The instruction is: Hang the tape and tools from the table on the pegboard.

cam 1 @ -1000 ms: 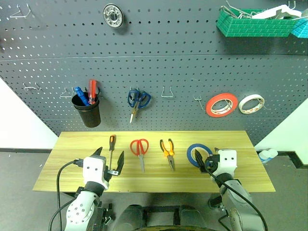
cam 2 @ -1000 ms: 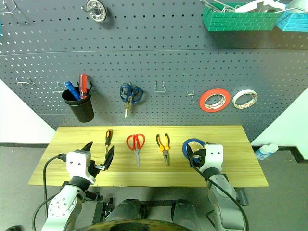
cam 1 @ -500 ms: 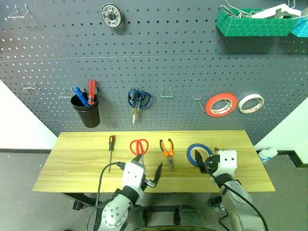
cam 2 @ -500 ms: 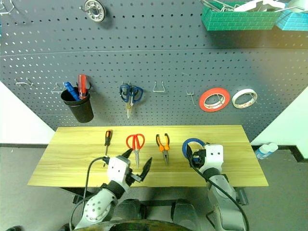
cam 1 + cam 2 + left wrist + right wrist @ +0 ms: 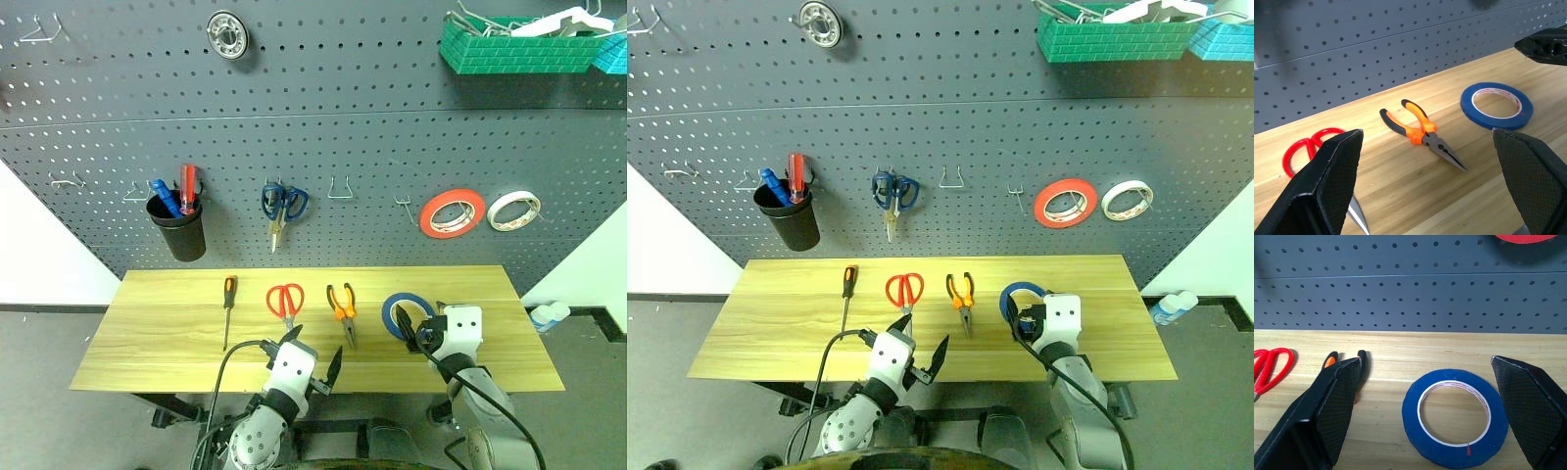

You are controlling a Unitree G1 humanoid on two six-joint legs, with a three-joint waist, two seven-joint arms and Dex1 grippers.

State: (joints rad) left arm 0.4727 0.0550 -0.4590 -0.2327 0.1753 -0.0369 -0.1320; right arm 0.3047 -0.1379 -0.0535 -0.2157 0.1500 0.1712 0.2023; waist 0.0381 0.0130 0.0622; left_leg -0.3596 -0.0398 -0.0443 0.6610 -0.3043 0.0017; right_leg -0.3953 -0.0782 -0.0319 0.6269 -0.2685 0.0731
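Lying in a row on the tabletop, left to right, are the screwdriver, the red-handled scissors, the pliers and the blue tape, all below the pegboard. None hangs yet. At the near edge, the left gripper faces the scissors and pliers with fingers spread wide and empty. Further right, the right gripper has its fingers apart on either side of the tape without touching it. That roll looks light and rigid, probably best pinched across its band, with the core left free for a hook. The steel tools seem heavier and slippery, so their rubbery handles offer the surer hold.
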